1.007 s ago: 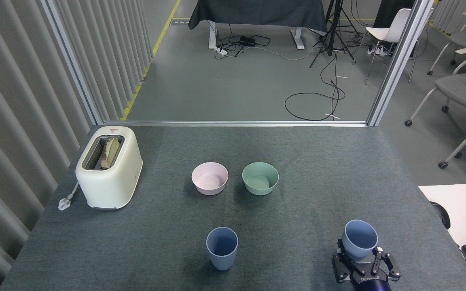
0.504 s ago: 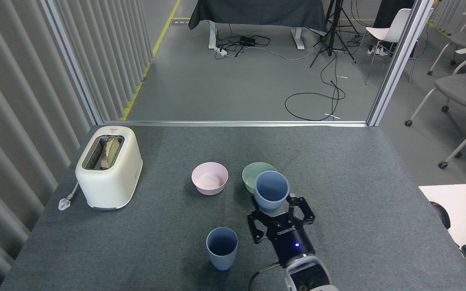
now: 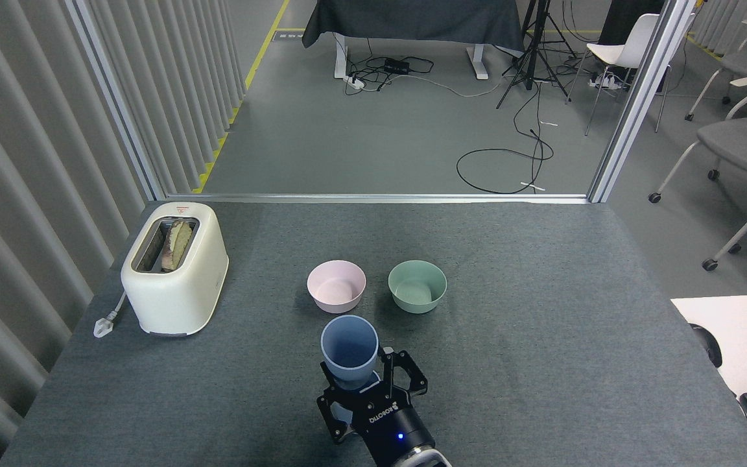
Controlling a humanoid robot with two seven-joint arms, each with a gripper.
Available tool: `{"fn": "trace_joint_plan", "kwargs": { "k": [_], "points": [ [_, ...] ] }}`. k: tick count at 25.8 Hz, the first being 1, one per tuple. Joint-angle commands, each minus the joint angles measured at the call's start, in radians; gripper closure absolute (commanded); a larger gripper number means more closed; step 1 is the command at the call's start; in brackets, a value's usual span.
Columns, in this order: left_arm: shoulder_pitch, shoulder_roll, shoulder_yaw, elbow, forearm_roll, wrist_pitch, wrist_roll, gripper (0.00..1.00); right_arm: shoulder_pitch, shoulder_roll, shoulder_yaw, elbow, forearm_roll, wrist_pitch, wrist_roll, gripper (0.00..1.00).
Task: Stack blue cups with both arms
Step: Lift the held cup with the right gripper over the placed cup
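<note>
1. Head view shows the right gripper [image 3: 364, 389] low in the middle of the table [image 3: 542, 363], with white lettering and a blue light on its body; its black fingers [image 3: 401, 374] are closed around the lower part of a blue cup [image 3: 349, 347], which it holds upright, mouth open upward.
2. The left gripper is not in view.
3. The held blue cup sits in front of the pink bowl [image 3: 336, 286], nearer the robot. A sliver of pale blue just under it, between the fingers, may be the second blue cup [image 3: 342, 414]; it is mostly hidden, so I cannot tell whether the held cup is above it or already entering it.
4. Holding the cup low on its body and upright probably keeps the tapered base free to drop into another cup's mouth.
5. The held cup looks empty inside.
6. The pink bowl and the green bowl [image 3: 417, 286], just to the right of it, stand apart and both look empty.
7. A cream toaster [image 3: 174, 267], well to the left of the pink bowl, has a slice of bread [image 3: 177, 244] in one slot; its plug [image 3: 104, 324] lies loose on the table.
</note>
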State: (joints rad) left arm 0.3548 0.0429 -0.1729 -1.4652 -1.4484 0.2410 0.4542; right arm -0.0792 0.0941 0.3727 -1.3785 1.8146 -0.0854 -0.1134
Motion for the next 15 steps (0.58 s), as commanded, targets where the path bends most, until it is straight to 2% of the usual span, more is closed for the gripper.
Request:
{"fn": "trace_joint_plan", "kwargs": {
  "k": [1, 10, 15],
  "points": [
    [0.001, 0.0, 0.001, 0.0, 0.0, 0.0, 0.0, 0.0, 0.01, 0.003, -0.005, 0.015, 0.002, -0.001, -0.006, 0.32],
    [0.003, 0.0, 0.015, 0.0, 0.002, 0.0, 0.0, 0.0, 0.01, 0.003, -0.008, 0.029, 0.0, -0.001, -0.008, 0.31],
    [0.003, 0.0, 0.018, 0.0, 0.002, 0.0, 0.0, 0.0, 0.009, 0.006, -0.008, 0.068, 0.0, 0.016, -0.017, 0.31]
  ]
}}
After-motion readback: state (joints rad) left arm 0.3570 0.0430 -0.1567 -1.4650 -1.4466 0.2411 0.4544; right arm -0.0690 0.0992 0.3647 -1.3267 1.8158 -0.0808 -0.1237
